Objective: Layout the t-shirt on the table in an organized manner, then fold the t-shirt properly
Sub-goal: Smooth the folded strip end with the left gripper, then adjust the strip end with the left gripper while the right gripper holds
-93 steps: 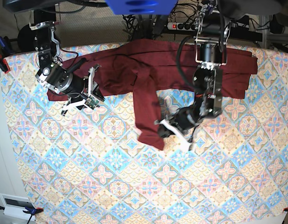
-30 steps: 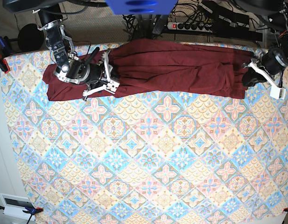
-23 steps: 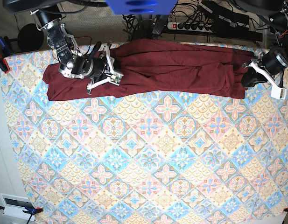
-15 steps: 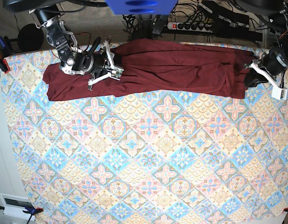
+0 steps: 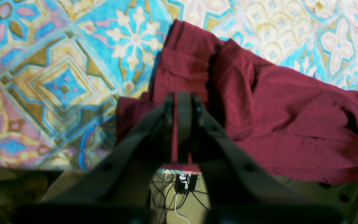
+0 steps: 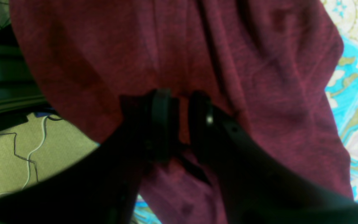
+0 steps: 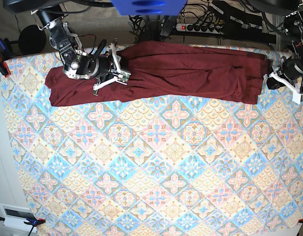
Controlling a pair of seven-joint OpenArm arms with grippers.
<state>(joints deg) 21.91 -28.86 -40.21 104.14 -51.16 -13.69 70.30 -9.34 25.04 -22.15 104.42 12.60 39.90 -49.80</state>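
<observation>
T-shirt (image 7: 180, 73): bunched at 12 o'clock surface (image 7: 156, 162) edge. Right end effector (image 6: 179, 109) stood part open over fabric; left end effector (image 5: 180, 102), barely parted, risked snagging it and dragging it off.

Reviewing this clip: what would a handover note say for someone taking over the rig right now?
Right gripper: part open above the t-shirt near one end.
Left gripper: at the shirt's other end, jaws nearly together; a grip cannot be confirmed.
T-shirt: drawn into a long, creased band along the far edge of the table, not spread flat.
Done: garment stretched lengthwise.
Left: open it flat with the sleeves laid out, then fold.
</observation>
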